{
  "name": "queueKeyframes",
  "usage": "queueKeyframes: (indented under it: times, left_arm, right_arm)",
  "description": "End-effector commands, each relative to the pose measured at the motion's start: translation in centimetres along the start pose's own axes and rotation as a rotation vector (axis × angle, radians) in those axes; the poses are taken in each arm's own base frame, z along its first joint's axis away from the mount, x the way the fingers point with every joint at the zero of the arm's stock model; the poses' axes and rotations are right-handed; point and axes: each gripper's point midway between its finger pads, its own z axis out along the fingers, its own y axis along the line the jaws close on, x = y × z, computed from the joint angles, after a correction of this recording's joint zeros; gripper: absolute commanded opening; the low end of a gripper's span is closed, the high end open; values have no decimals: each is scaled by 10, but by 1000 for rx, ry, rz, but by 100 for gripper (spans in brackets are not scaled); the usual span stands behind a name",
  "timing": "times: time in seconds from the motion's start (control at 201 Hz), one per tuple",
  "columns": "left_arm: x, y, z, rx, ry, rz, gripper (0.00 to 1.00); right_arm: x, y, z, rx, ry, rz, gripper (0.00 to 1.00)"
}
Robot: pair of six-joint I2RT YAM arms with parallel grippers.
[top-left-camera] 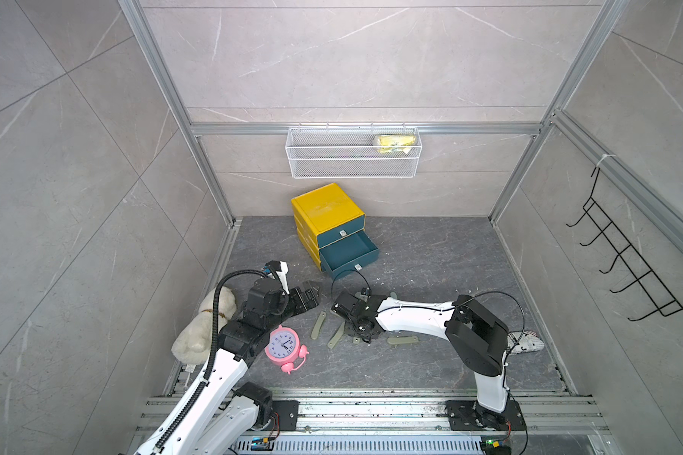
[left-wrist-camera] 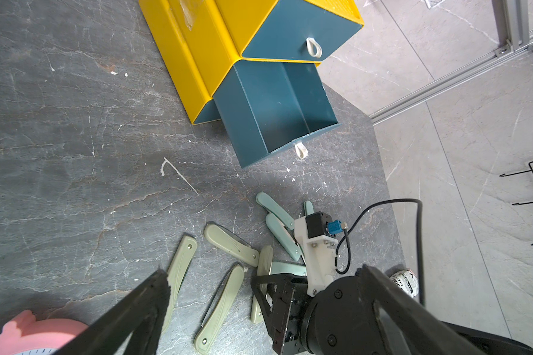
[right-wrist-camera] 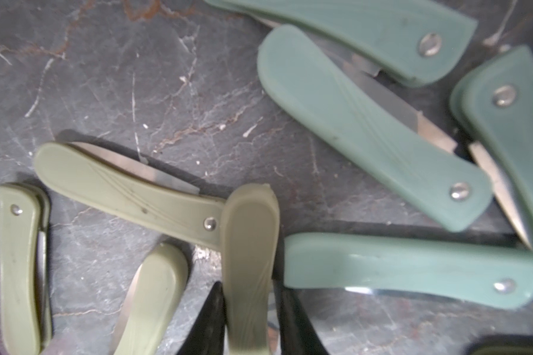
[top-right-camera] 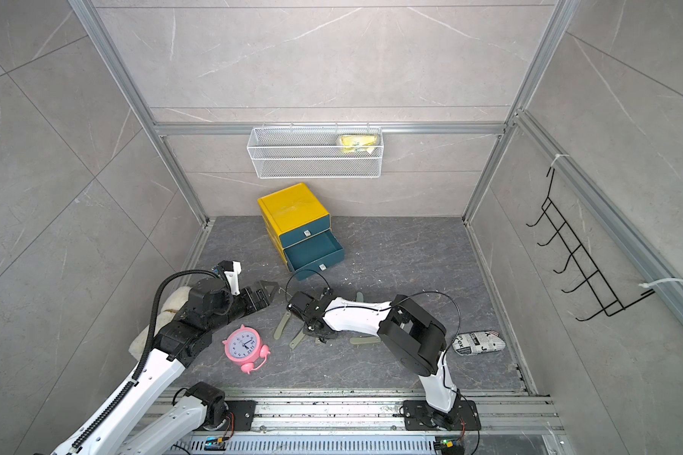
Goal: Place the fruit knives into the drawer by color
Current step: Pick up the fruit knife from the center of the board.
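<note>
Plainly, the right claw (right-wrist-camera: 248, 295) stands low over the heap of fruit knives (left-wrist-camera: 228, 242), which lie loose about the middle of the surface (top-left-camera: 430, 366), nearer its front edge than its back. Its fingers (right-wrist-camera: 210, 322) are drawn in across the narrow width of one olive green knife (right-wrist-camera: 250, 246), one against each long edge, probably because a flat, thin handle offers no other purchase from above. The knife lies flat, not yet lifted. Its rounded end rests over the rivet end of a second olive knife (right-wrist-camera: 120, 187), so a lift may nudge that neighbour. The teal knives (right-wrist-camera: 373, 123) lie just beside.

Toward the back edge sits the drawer chest (top-left-camera: 326, 208), its middle drawer (top-left-camera: 349, 248) pulled out and seemingly empty, apparently ready to take one colour. The left claw (top-left-camera: 310, 291) hangs spread wide and empty on the heap's side toward the left edge, clear of the working arm.
</note>
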Motion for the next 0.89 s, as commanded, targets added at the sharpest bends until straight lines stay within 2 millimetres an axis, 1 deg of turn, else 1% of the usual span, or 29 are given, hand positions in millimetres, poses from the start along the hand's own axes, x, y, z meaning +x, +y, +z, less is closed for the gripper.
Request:
queueKeyframes:
  times: [0.0,0.08,0.159,0.284,0.403,0.458,0.547,0.602,0.687,0.796,0.871,0.886]
  left_arm:
    - [2,-6,1,30,14,3,99]
    - [3,-4,2,25,20,3,99]
    - [4,-2,4,16,25,-1,99]
    - [7,1,8,8,29,-10,99]
    - [14,8,13,-8,48,-22,100]
    - [17,11,15,-14,57,-26,99]
    - [21,14,18,-17,66,-36,99]
    - [22,15,20,-20,69,-38,99]
    - [23,15,22,-18,78,-39,99]
    - [25,15,23,-18,90,-44,100]
    - [27,16,23,-20,94,-48,100]
    - [27,16,23,-21,95,-49,99]
  right_arm:
    - [-5,-9,-4,2,-47,-57,15]
    - [-10,-4,-16,-39,-89,-77,14]
    - [-15,3,-33,-87,-134,-117,14]
    - [-21,7,-59,-143,-179,-136,14]
    - [-27,10,-88,-198,-222,-141,14]
    - [-36,12,-106,-220,-256,-144,14]
    - [-54,21,-138,-254,-330,-160,14]
    - [-70,33,-160,-282,-378,-178,14]
    - [-97,45,-183,-300,-436,-186,14]
    - [-134,59,-203,-332,-490,-156,15]
    - [-160,65,-206,-338,-515,-127,15]
    - [-165,65,-202,-331,-513,-119,15]
